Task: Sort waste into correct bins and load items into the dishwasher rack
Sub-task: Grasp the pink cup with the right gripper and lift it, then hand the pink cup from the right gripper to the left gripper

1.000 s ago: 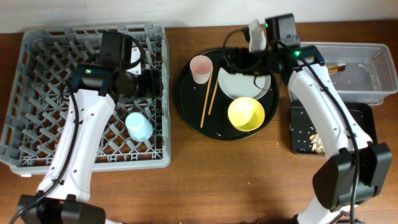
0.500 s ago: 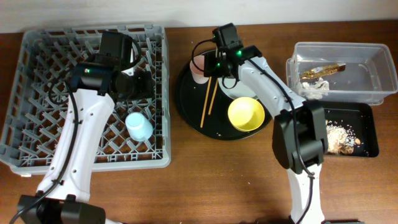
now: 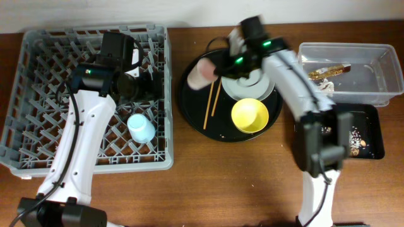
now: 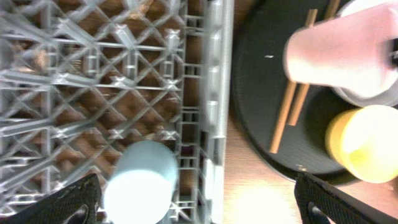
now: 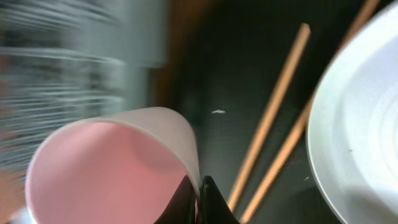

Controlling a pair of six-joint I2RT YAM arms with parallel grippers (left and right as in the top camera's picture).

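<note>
The right gripper (image 5: pixel 196 190) is closed on the rim of the pink cup (image 3: pixel 201 72), which hangs tilted over the left part of the round black tray (image 3: pixel 189 107), near the chopsticks (image 3: pixel 211 101). The left gripper (image 3: pixel 148 85) stands wide open and empty over the dishwasher rack (image 3: pixel 38 75). I think the cup should pass high over the rack wall, then go down between free pegs beside the light-blue cup (image 3: pixel 141 128).

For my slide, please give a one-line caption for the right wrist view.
Right gripper shut on the tilted pink cup's rim, over the black tray, chopsticks and plate alongside.
</note>
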